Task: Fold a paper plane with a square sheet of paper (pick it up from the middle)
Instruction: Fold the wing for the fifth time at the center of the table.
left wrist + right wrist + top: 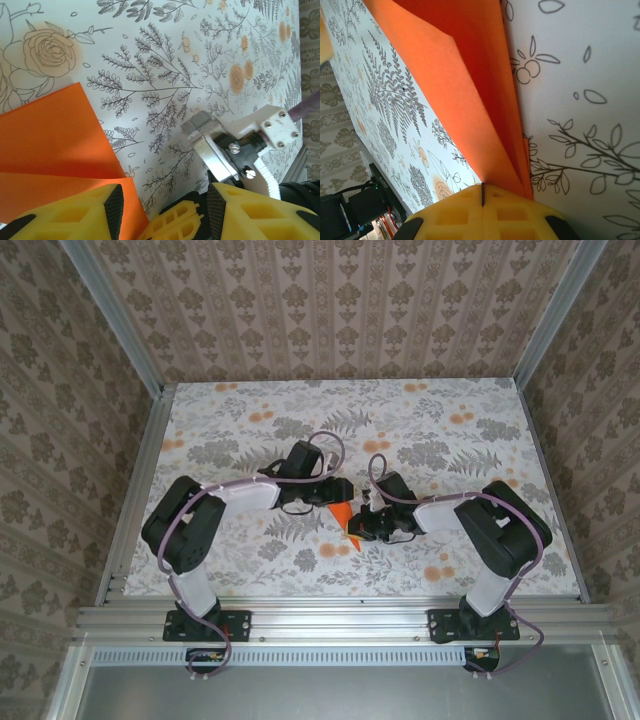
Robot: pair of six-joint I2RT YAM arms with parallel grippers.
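Paper: the thin, bright orange sheet of paper [341,514] is folded into overlapping flaps. It lies near the middle of the white, flower-printed tabletop [430,430], between the two grippers.
Right gripper: the right gripper [357,532] is clenched. In its wrist view the yellow pads [450,215] meet along a thin seam and pinch the folded edge of the paper [470,80], whose layers fan away from the tips.
Left gripper: the left gripper [337,498] is released. Its yellow fingers [75,215] stand apart, and the paper [55,145] runs under one of them. Bare tabletop shows in the gap.
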